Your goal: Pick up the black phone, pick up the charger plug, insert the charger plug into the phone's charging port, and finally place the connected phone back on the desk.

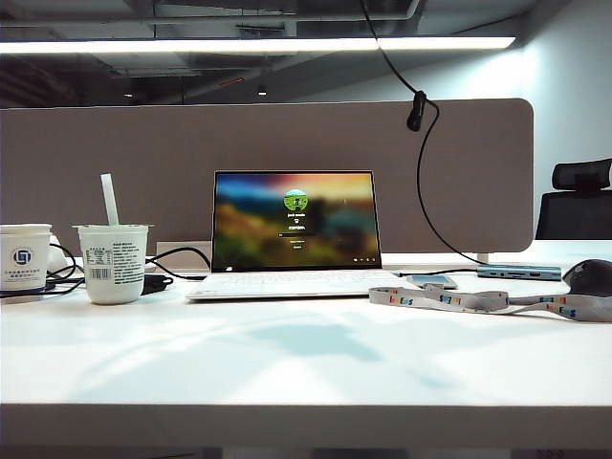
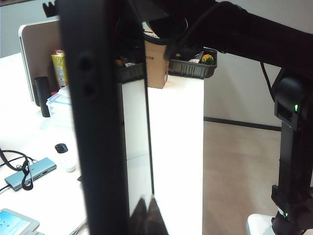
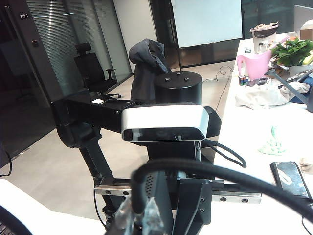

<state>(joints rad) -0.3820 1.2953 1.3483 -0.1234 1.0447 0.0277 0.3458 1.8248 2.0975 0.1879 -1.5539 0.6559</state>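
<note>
Left hand: jaws drawn together on the lower end of the glossy black rectangular phone. The phone stands upright and edge-on to the wrist camera, side buttons visible, raised above the wide white bench. Its charging port cannot be made out.

Right hand: jaws together, held in the air facing the left hand. A thin black cable arcs just in front of it. The plug tip is not discernible.
</note>
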